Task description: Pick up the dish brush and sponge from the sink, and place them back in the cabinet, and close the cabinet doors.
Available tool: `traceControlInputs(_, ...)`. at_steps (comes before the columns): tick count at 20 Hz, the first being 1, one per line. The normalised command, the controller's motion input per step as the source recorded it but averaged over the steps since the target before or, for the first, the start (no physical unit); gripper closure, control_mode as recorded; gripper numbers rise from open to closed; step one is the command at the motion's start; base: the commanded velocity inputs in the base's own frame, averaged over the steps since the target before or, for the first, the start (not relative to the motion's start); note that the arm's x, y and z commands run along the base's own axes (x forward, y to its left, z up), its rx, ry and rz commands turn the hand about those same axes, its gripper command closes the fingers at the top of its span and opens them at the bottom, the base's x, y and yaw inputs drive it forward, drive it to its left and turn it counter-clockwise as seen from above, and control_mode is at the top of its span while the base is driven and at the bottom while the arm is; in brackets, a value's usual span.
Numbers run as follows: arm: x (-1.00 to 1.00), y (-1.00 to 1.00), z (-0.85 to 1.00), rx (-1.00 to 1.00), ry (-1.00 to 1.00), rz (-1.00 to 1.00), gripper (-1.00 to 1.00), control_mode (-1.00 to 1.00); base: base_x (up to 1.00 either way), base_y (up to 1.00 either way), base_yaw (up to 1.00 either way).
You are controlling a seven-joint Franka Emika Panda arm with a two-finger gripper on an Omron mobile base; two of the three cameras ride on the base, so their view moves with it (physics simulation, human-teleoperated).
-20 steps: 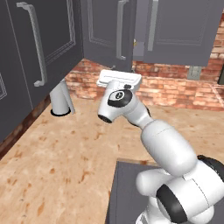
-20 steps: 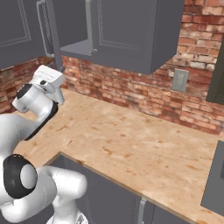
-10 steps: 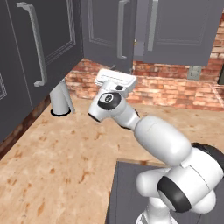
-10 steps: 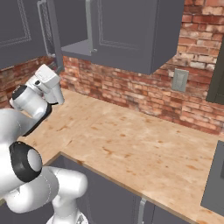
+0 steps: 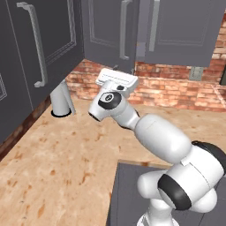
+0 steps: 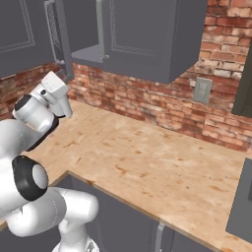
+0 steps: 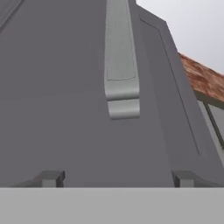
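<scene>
Fingers [image 7: 116, 178] spread apart before a flat matte-grey cabinet door [image 7: 65, 109] with rounded silver bar handle [image 7: 121, 65].

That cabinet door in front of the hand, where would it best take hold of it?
Probably the silver bar handle on the cabinet door. It stands proud of the flat panel, so the open gripper could come straight on, one finger each side.

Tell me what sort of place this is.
A rendered kitchen, most likely: dark grey wall cabinets with bar handles hang over a beige speckled stone counter, backed by a red brick wall with an outlet plate.
</scene>
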Motion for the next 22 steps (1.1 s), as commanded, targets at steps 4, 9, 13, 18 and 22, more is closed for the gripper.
traceControlInputs(4, 0.46, -0.11, 0.0, 0.0, 0.0, 0.0, -1.0, -1.0, 0.0, 0.0, 0.0)
traceControlInputs(9, 0.49, -0.19, 0.0, 0.0, 0.0, 0.0, -1.0, -1.0, 0.0, 0.0, 0.0)
traceControlInputs(13, 0.48, -0.15, 0.0, 0.0, 0.0, 0.0, -1.0, -1.0, 0.0, 0.0, 0.0)
traceControlInputs(18, 0.49, -0.13, 0.0, 0.0, 0.0, 0.0, -1.0, -1.0, 0.0, 0.0, 0.0)
traceControlInputs(22, 0.42, -0.09, 0.0, 0.0, 0.0, 0.0, -1.0, -1.0, 0.0, 0.0, 0.0)
